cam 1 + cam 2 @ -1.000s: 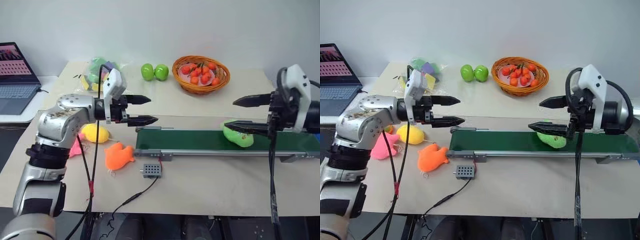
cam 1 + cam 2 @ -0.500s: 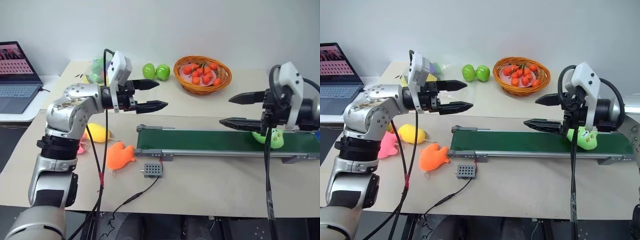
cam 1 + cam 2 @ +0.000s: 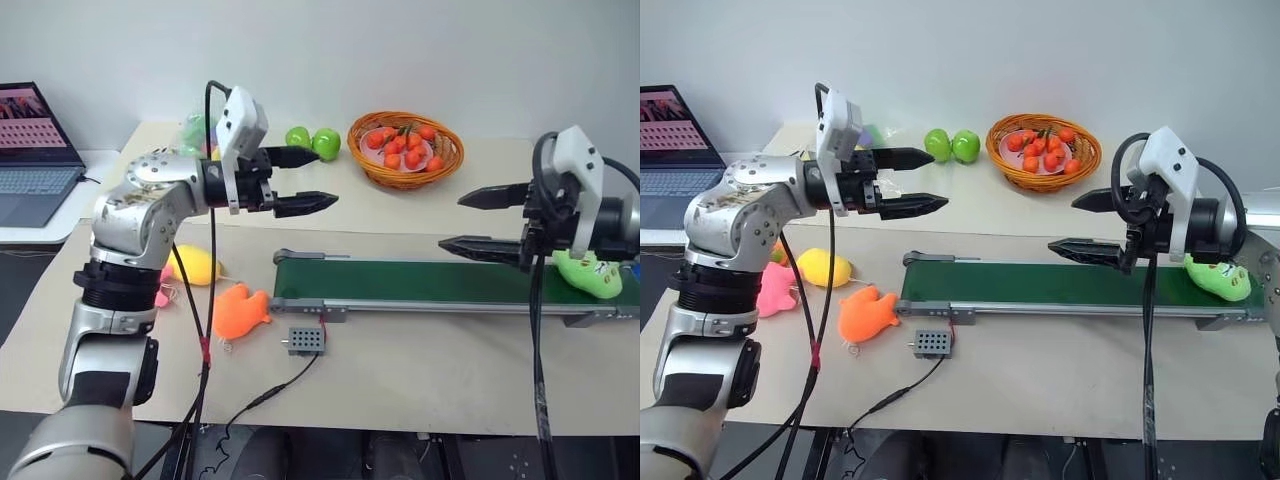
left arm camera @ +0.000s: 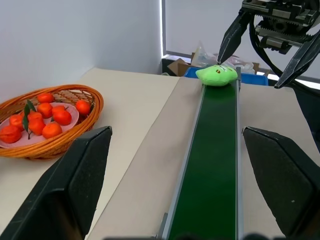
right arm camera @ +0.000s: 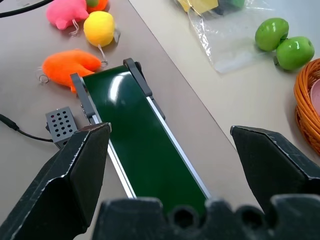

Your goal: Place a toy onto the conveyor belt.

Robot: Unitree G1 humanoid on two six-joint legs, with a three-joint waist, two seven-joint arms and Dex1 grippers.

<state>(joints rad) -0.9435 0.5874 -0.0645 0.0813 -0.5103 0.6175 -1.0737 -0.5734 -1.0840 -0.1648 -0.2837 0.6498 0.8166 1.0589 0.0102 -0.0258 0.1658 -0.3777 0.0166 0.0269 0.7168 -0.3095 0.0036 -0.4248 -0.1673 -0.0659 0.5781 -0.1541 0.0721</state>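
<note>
The toy (image 3: 590, 272), a small lime-green plush with a face, lies on the conveyor belt (image 3: 400, 282) at its far right end, past my right wrist. My right gripper (image 3: 452, 222) hovers open and empty above the belt's right half, pointing left, apart from the toy. My left gripper (image 3: 322, 180) is open and empty too. It is held level above the table beyond the belt's left end, pointing right. In the left wrist view the toy (image 4: 216, 75) sits at the far end of the dark green belt (image 4: 210, 165), beneath the right gripper's fingers (image 4: 230, 35).
A wicker basket of small oranges (image 3: 402, 148) and two green apples (image 3: 309, 142) stand behind the belt. Orange (image 3: 238, 310), yellow (image 3: 193, 266) and pink (image 3: 765, 290) plushes lie left of it. A grey box (image 3: 304, 340) on a cable sits in front, and a laptop (image 3: 30, 150) at far left.
The toy has travelled right along the belt, from under my right gripper to the far right end. My left gripper has risen a little. The right gripper has stayed put.
</note>
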